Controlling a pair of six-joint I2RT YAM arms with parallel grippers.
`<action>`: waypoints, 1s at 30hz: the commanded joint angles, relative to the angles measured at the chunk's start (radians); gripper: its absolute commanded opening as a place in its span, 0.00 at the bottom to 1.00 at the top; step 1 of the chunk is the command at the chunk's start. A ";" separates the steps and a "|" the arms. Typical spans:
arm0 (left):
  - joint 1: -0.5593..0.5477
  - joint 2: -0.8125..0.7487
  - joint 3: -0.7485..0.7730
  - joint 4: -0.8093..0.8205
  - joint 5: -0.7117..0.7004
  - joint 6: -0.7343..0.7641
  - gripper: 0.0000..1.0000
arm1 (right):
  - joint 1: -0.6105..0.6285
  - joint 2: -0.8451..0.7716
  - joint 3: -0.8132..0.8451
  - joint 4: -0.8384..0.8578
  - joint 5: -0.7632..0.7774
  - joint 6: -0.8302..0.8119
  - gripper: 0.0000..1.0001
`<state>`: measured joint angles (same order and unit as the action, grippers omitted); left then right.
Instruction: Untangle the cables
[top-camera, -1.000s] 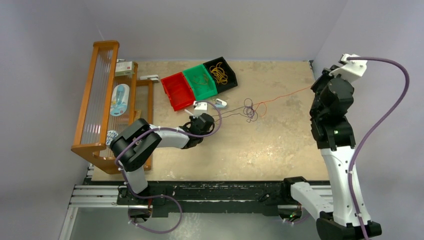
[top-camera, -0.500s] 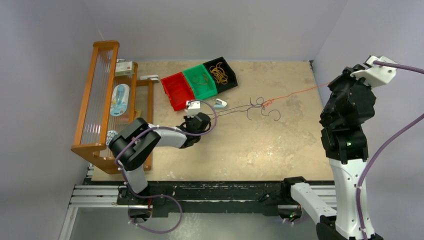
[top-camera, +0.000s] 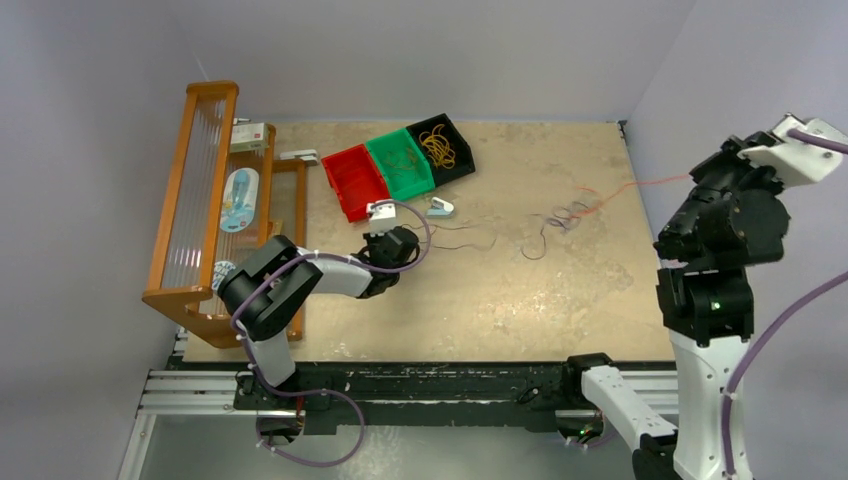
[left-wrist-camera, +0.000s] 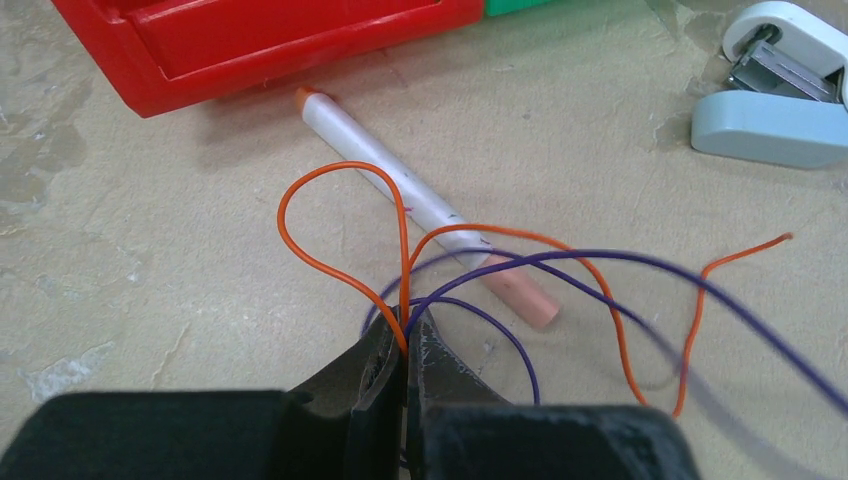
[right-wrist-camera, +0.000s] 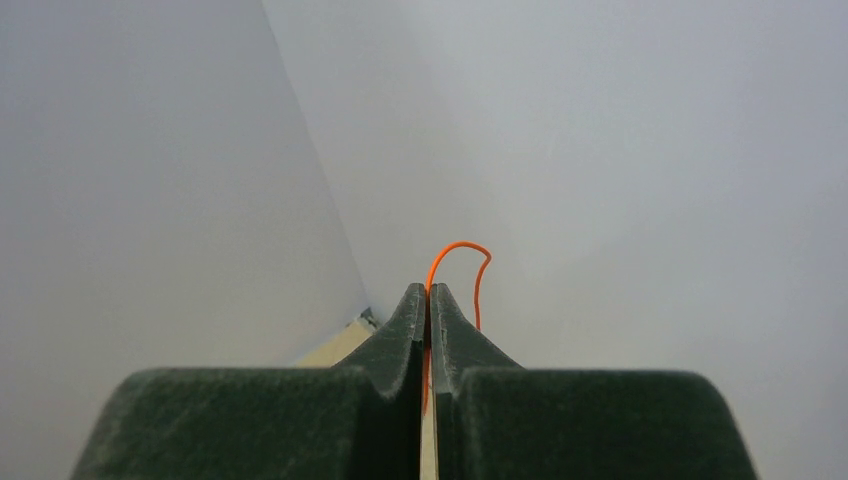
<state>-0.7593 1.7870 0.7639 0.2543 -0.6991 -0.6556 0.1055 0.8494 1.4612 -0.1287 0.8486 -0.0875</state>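
Thin orange (left-wrist-camera: 281, 215) and purple (left-wrist-camera: 600, 251) cables loop on the table in the left wrist view. My left gripper (left-wrist-camera: 405, 335) is shut on both, low over the table near the red bin; in the top view it (top-camera: 400, 238) is left of centre. A loose knot of cables (top-camera: 560, 218) lies right of centre, and the orange cable (top-camera: 640, 185) runs from it up to my right gripper (top-camera: 705, 180). That gripper is raised past the table's right edge. In the right wrist view it (right-wrist-camera: 428, 300) is shut on the orange cable (right-wrist-camera: 460, 244), facing the wall.
Red (top-camera: 355, 182), green (top-camera: 400, 163) and black (top-camera: 442, 145) bins stand at the back centre. A stapler (top-camera: 438, 207) lies by them. A white crayon-like stick (left-wrist-camera: 400, 195) lies just ahead of my left gripper. A wooden rack (top-camera: 205, 200) stands along the left edge.
My right arm has swung right and up with the orange cable. The knot has slid right across the table and spread out. My left gripper has barely moved.
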 joint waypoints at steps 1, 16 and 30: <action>0.027 0.088 -0.072 -0.204 0.044 -0.022 0.00 | -0.003 -0.039 0.078 0.113 0.068 -0.100 0.00; -0.043 -0.133 -0.092 -0.123 0.207 0.153 0.00 | -0.001 0.015 0.118 -0.075 -0.404 0.019 0.00; -0.129 -0.342 -0.098 -0.129 0.164 0.179 0.48 | -0.001 0.083 0.007 -0.060 -0.807 0.129 0.00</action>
<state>-0.8913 1.4857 0.6746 0.1310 -0.5056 -0.4759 0.1055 0.8982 1.5162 -0.2272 0.2661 -0.0059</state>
